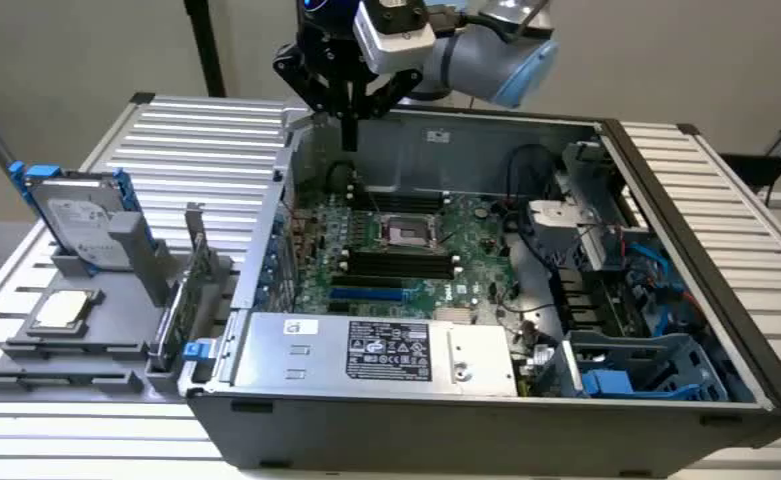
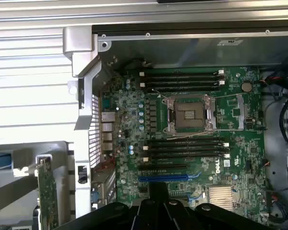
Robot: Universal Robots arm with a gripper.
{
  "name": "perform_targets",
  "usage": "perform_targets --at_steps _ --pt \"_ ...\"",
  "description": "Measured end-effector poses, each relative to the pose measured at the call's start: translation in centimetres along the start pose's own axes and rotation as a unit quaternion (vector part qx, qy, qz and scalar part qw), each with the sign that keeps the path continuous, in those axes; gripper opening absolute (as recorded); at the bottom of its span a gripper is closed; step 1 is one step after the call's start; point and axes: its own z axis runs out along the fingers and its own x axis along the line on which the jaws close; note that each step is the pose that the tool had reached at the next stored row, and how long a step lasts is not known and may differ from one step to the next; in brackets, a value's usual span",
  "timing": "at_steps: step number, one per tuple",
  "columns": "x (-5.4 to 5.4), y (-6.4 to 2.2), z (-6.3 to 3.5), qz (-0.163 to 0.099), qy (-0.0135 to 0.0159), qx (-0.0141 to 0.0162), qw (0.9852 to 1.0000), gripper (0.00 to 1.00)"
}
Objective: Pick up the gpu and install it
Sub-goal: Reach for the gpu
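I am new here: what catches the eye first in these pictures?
The open computer case sits in the middle, its green motherboard exposed. The black tool hangs above the case's far wall; the graphics card stands on edge in a grey holder at the exterior view's left.

The arm [image 1: 477, 50] is made of smooth silver-grey tubular sections, with a rounded pale blue cap [image 1: 530, 72] covering one joint. A light grey, boxy camera housing [image 1: 397, 30] with a darker front face is mounted at the wrist. The gripper [image 1: 350, 125] is matte black, built of angular linkages that narrow towards the tip, and in the wrist view its base appears as glossy black rounded knuckles [image 2: 113, 213] grouped around a central block.
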Motion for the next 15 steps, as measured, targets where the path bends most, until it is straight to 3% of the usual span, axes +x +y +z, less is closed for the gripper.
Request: perform_targets --at_steps 15 --pt "0.00 0.00 0.00 0.000 0.0000 0.0000 1.0000 0.11"
